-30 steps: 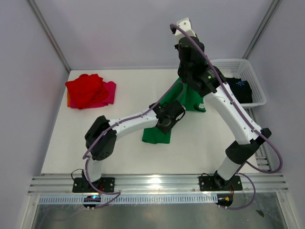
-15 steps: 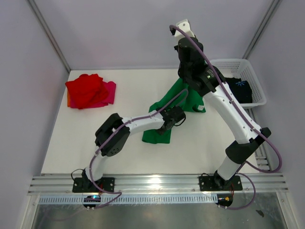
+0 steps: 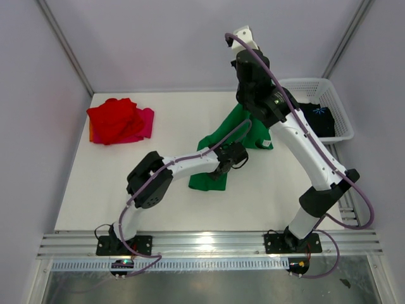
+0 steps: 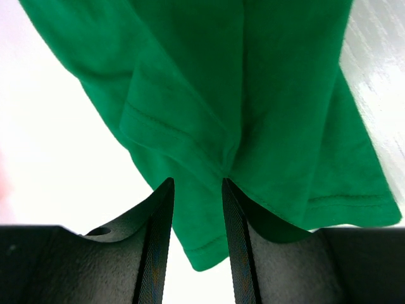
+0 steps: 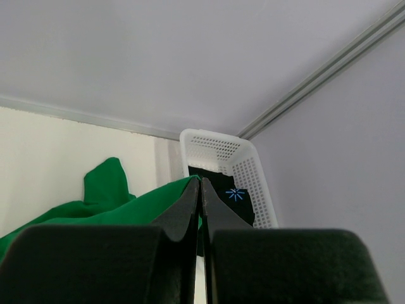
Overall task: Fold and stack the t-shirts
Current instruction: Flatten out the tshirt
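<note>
Right gripper (image 5: 201,185) pinches the green shirt (image 3: 207,177) by an edge. Left gripper (image 4: 195,185), narrowly spread, straddles a fold, with cloth toward 12 o'clock.

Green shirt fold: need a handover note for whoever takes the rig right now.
Right gripper: shut on an edge of the green shirt, holding that end raised; the near end lies on the table.
Left gripper: open, jaws astride a fold by a hem of the green shirt, not closed on it.
Red shirt lies bunched on the pink shirt, far left. Black shirt is in the basket.
Done: no neat fold or stack visible.
Left: fold green, fetch black, fold the rest, stack all.
</note>
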{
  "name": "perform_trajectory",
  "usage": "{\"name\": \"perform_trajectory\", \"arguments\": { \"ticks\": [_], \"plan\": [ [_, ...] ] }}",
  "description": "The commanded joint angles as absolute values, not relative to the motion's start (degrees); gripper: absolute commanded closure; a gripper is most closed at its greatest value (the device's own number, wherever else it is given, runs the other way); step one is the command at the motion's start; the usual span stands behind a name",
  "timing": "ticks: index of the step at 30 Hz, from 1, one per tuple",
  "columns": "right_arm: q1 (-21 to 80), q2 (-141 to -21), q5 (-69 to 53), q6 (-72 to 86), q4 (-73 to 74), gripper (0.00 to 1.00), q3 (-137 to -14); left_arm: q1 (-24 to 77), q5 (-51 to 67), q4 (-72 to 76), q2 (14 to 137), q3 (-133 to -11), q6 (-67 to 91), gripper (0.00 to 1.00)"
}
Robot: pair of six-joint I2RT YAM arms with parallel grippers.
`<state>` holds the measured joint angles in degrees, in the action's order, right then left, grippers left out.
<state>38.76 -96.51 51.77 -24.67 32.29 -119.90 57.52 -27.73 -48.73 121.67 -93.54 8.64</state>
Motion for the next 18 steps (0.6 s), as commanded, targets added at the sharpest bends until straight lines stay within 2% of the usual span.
{"name": "perform_trajectory", "arguments": {
  "ticks": [1, 13, 16, 18],
  "plan": [
    [38.5, -96.9, 51.8, -23.6, 31.8, 0.97, -121.6, 58.2, -26.3, -49.5, 120.9, -95.1, 9.5, 0.62],
    [38.1, -96.3, 51.7, -23.7, 31.7, 0.97, -120.8, 58.3, -27.5, -47.0, 123.3, -92.9, 8.7, 0.65],
    [38.0, -96.2, 51.8, -24.0, 31.6, 0.97, -120.5, 58.2, -26.9, -46.8, 123.7, -93.2, 8.9, 0.7],
    [38.0, -96.1, 51.8, -24.1, 31.6, 0.97, -120.3, 58.3, -26.6, -46.8, 124.0, -93.4, 9.0, 0.77]
  ]
}}
